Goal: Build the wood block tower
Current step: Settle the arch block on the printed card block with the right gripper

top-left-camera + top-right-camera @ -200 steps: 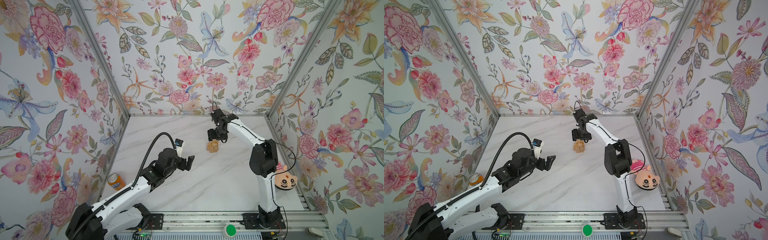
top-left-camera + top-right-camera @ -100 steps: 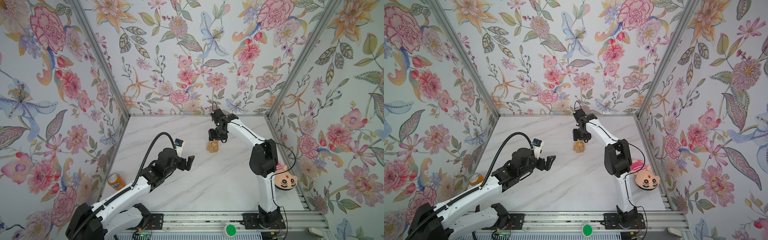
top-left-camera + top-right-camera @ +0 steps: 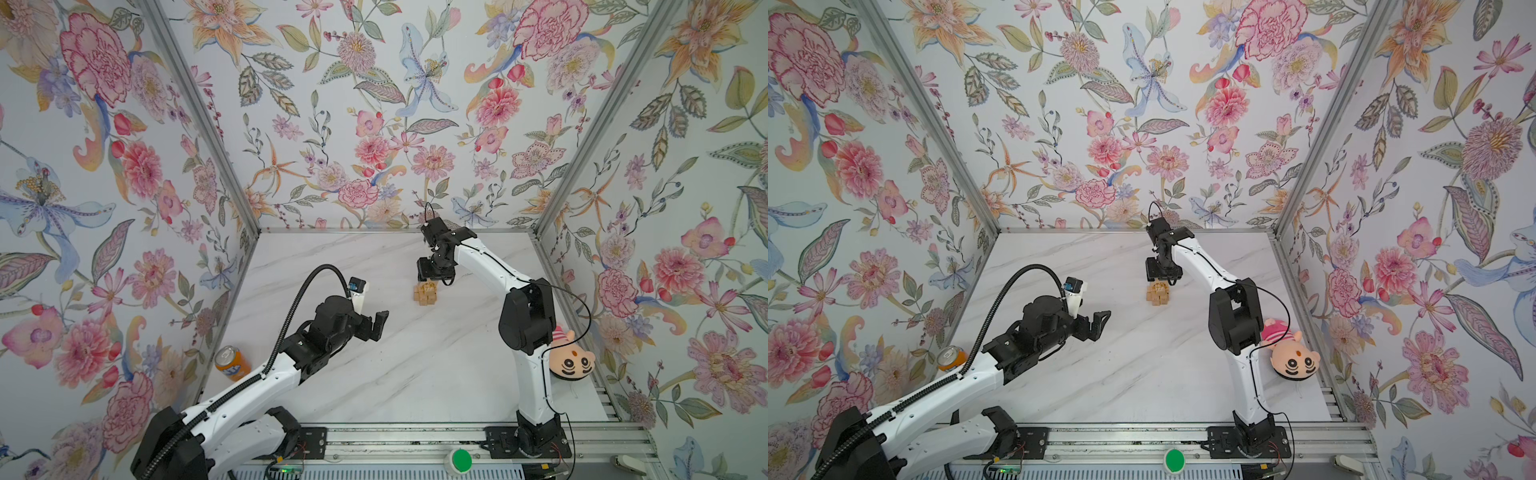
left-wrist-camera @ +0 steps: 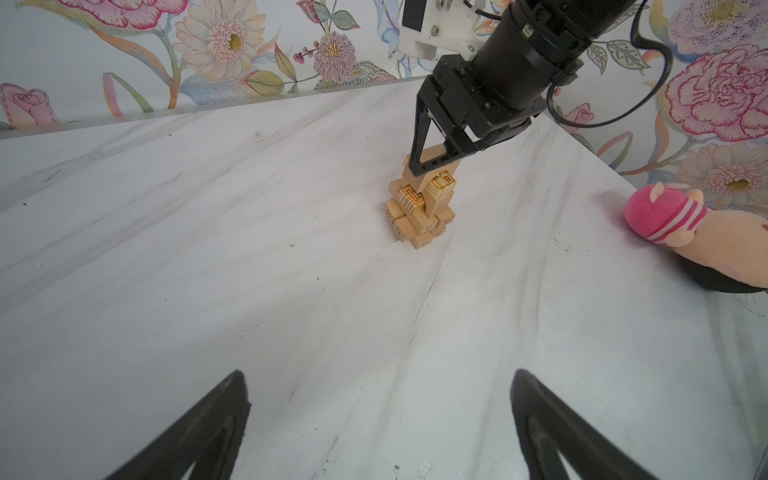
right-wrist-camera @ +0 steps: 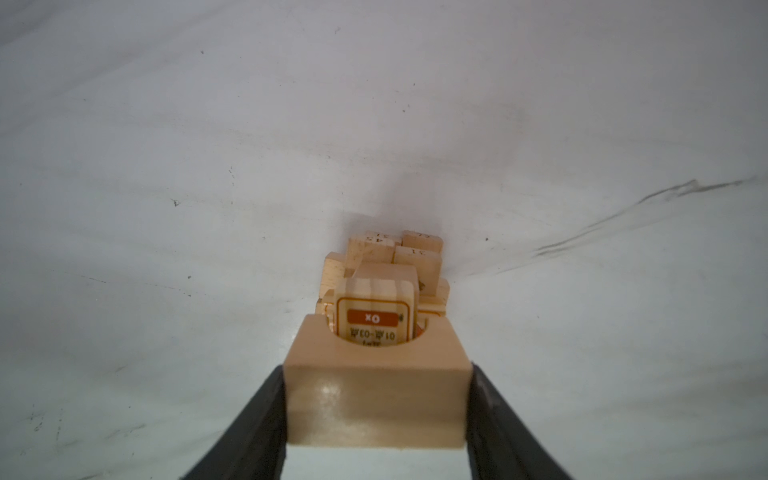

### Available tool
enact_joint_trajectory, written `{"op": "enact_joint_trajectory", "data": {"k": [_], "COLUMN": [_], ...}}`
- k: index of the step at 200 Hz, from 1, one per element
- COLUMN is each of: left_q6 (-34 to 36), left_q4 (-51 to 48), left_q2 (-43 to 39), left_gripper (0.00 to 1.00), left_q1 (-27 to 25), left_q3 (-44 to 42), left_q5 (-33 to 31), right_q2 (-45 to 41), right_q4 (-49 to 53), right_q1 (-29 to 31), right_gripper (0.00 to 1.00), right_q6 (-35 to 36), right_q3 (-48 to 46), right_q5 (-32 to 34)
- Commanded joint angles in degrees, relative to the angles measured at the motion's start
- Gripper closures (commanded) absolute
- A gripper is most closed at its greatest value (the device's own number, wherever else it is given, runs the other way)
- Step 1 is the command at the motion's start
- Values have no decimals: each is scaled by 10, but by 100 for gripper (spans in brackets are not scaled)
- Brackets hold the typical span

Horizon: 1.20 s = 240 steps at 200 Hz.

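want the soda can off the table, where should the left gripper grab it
Grip the orange soda can around its round side wall, about mid-height, coming in level from the table side. It stands upright near the left wall, so the far side is probably blocked; the left gripper is open.

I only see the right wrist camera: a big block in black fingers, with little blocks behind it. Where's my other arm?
Observer: The left gripper hangs open over bare table, apart from the tower and nearer the left wall.
Child: Is my block at the top yet?
Observer: In the left wrist view, the right gripper holds the block right at the tower's top, several layers above the table. Whether it touches, I cannot tell.
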<state>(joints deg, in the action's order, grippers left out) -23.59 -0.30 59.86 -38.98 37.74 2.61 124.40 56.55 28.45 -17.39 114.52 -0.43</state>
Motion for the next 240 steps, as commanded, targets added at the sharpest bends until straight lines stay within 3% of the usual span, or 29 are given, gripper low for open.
{"op": "enact_joint_trajectory", "data": {"k": [1,240], "left_q6": [-6,-8], "left_q4": [6,6], "left_q2": [-11,-37], "left_gripper": [1,1], "left_q1": [8,20], "left_q3": [-10,-33], "left_q5": [3,9], "right_q2": [-7,29], "right_q4": [21,56], "right_q1": [6,26], "right_gripper": [47,47], "right_q6": [-5,-14], "right_q3": [22,57], "right_q5": [13,68]}}
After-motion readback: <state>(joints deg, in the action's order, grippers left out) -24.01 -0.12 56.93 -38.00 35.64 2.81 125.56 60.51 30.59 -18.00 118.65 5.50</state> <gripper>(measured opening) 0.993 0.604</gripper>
